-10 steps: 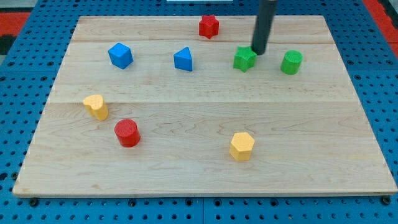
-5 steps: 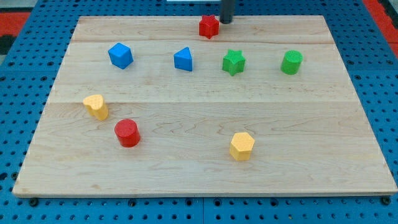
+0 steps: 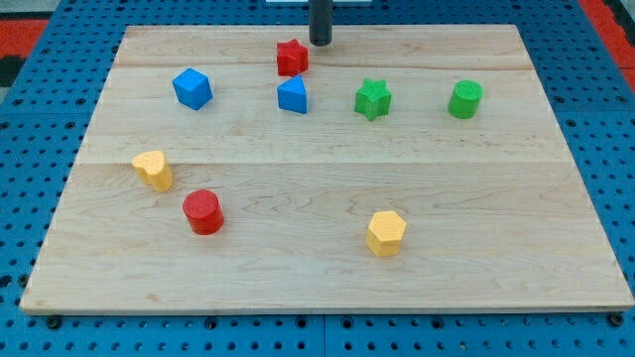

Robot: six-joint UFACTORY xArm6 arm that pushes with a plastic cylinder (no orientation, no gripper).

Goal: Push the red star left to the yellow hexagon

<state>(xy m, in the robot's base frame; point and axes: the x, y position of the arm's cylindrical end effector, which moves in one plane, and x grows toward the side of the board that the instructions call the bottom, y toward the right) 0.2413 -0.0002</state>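
The red star (image 3: 292,58) lies near the view's top, just above the blue triangular block (image 3: 293,95). The yellow hexagon (image 3: 386,233) lies low on the board, right of centre. My tip (image 3: 320,43) sits at the board's top edge, just right of and slightly above the red star, a small gap apart from it. The rod rises out of the view's top.
A blue cube (image 3: 192,88) lies at upper left. A green star (image 3: 372,99) and a green cylinder (image 3: 464,99) lie at upper right. A yellow heart-like block (image 3: 153,170) and a red cylinder (image 3: 202,211) lie at lower left. The wooden board (image 3: 556,228) rests on blue pegboard.
My tip went from beside the green star, which slid left, up to the top edge, then moved left. The red star has been pushed left and slightly down.
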